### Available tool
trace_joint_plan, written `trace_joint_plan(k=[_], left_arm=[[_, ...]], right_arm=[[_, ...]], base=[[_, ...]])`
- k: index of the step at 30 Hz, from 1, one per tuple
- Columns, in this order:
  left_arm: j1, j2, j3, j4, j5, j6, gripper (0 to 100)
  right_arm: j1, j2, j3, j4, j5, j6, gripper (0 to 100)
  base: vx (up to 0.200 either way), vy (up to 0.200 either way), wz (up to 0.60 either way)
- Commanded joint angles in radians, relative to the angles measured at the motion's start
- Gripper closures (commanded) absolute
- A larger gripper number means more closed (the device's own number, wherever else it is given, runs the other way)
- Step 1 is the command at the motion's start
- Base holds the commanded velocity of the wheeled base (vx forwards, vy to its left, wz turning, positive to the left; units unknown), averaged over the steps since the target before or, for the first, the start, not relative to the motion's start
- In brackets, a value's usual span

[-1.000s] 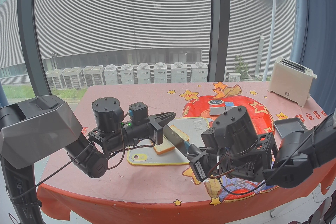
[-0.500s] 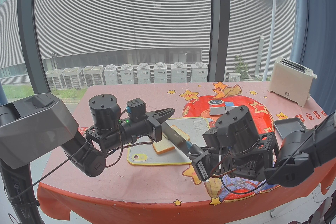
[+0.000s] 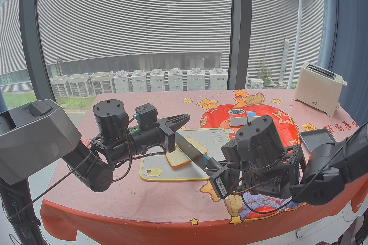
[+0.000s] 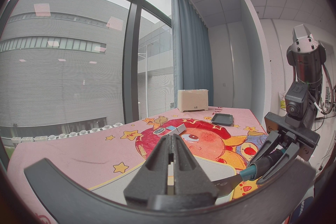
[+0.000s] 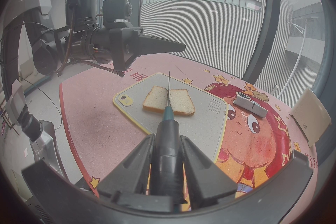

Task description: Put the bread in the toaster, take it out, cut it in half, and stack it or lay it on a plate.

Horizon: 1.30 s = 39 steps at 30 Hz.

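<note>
R gripper (image 5: 167,142) clamped on knife (image 5: 168,119), blade over middle of bread slice (image 5: 154,99) on cutting board (image 5: 204,123). L gripper (image 4: 174,153) pinched closed, empty, hovering above board.

Arms matte black, screw-ringed cylindrical wrist joints, loose black cables. Left arm (image 3: 97,177) has grey faceted shell (image 3: 38,138) and green LED (image 3: 135,129); right arm (image 3: 329,177) a white label (image 3: 220,185) (print unreadable).

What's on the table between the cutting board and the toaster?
A small grey block with a blue end lies on the cloth between the cutting board and the toaster, as the head view shows.
</note>
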Motion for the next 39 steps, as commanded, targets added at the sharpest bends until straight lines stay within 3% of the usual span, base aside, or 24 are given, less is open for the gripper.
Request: trace_joint_plan(k=[1,5,39], left_arm=[[-0.001,-0.004,0.001,0.0,0.0,0.0,100],[-0.001,-0.003,0.001,0.0,0.0,0.0,100],[-0.002,0.008,0.01,0.0,-0.001,0.002,100]], right_arm=[[0.002,-0.004,-0.002,-0.004,0.0,0.001,100],[0.002,0.001,0.004,-0.048,0.003,-0.001,100],[0.002,0.016,0.024,-0.048,0.006,-0.013,100]], base=[[0.0,0.0,0.0],[0.0,0.0,0.0],[0.0,0.0,0.0]])
